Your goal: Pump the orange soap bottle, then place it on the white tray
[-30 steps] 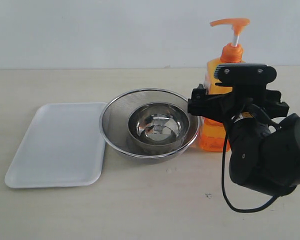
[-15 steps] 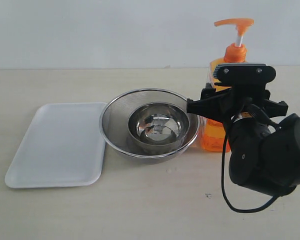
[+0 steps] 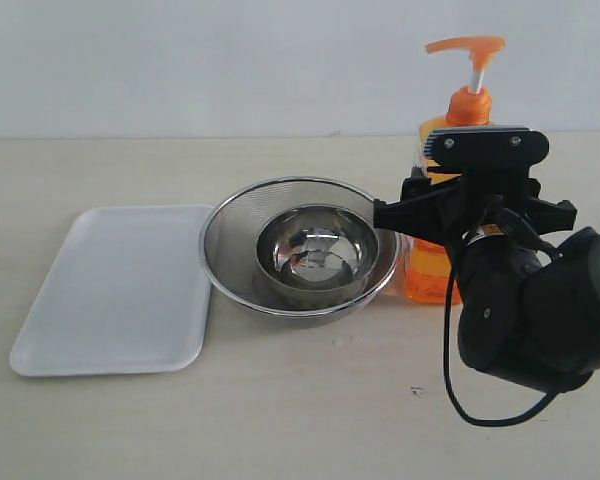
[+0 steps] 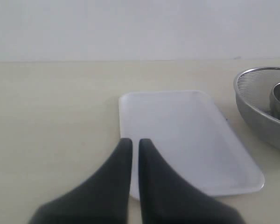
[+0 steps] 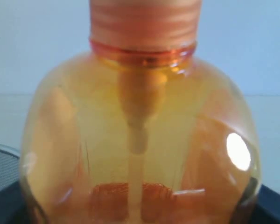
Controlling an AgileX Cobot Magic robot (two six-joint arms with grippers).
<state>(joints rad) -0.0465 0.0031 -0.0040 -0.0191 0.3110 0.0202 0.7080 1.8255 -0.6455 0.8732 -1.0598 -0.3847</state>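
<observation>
The orange soap bottle [image 3: 425,268] stands upright at the right of the table, its pump head [image 3: 467,45] raised on the white stem. My right gripper [image 3: 475,205] clasps the bottle's body from the near side. In the right wrist view the bottle [image 5: 140,116] fills the picture, with the right gripper [image 5: 140,212] showing only as dark finger parts at its two sides. The white tray [image 3: 110,290] lies flat and bare at the left. My left gripper [image 4: 135,142] hovers shut short of the tray's near edge, holding nothing; it is out of the exterior view.
A round metal mesh strainer [image 3: 230,250] with a steel bowl [image 3: 315,250] inside sits between tray and bottle, close against the bottle. The strainer's rim [image 4: 256,102] also shows beside the tray. A black cable loops below the right arm.
The bottle's pump head shifted slightly sideways as my right gripper closed on the bottle a second ago, then settled. Tray, strainer and bowl have not moved.
</observation>
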